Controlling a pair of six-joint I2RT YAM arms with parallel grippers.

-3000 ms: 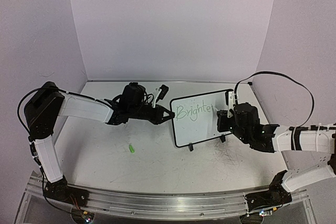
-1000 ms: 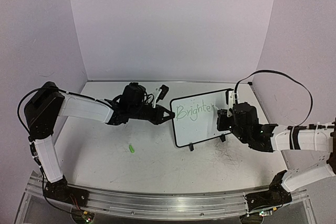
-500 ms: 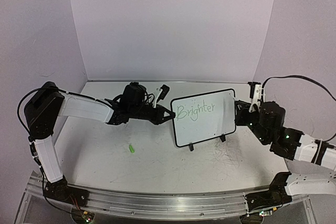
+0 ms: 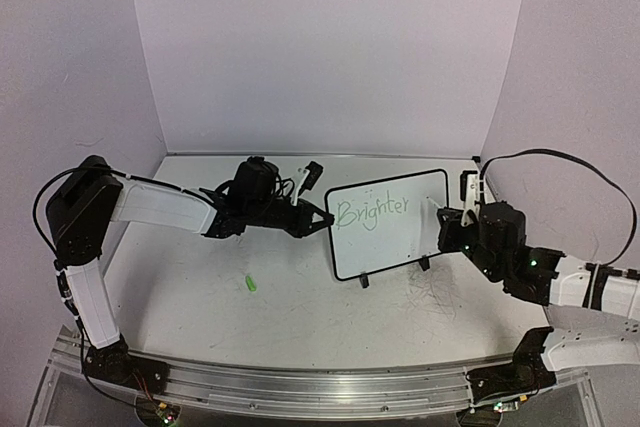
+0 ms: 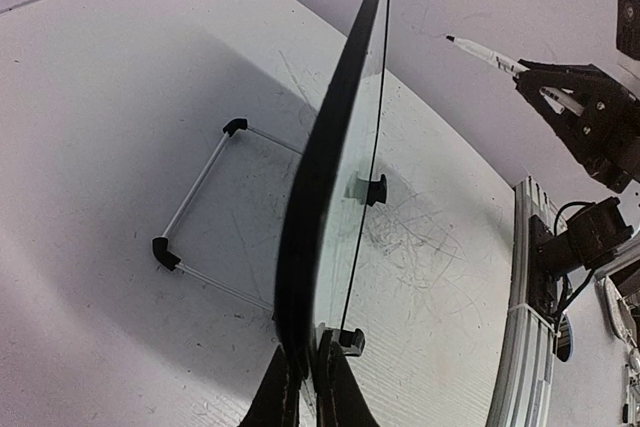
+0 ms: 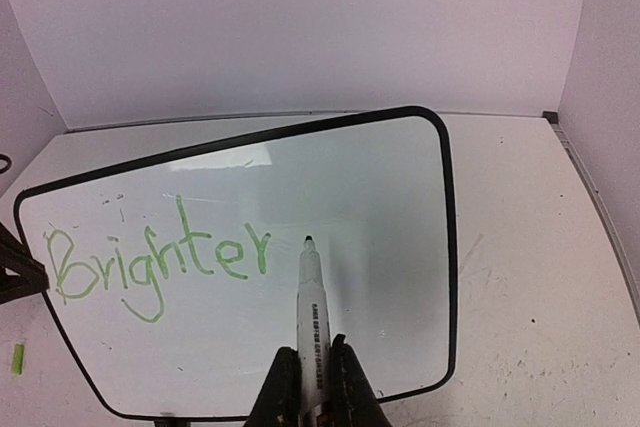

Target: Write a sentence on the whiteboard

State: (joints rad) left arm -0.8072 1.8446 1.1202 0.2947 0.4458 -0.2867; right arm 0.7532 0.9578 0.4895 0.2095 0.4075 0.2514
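Right gripper (image 6: 312,375) has swung back from the table's (image 4: 200,317) right edge, pinching the marker (image 6: 312,297) just off the whiteboard (image 4: 395,247), which stands toward the far right corner with the left gripper (image 4: 322,222) clamped on its left rim; a hard stroke could pivot it, skewing the sentence (image 4: 372,212).

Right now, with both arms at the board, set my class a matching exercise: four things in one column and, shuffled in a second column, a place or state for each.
Things
1. board
2. marker
3. small green piece
4. word "Brighter"

Places or states
A. lying loose on the table
B. standing upright, its edge clamped by the left gripper
C. held in the right gripper, tip off the board
D. written in green on the board

Pairs: 1-B, 2-C, 3-A, 4-D
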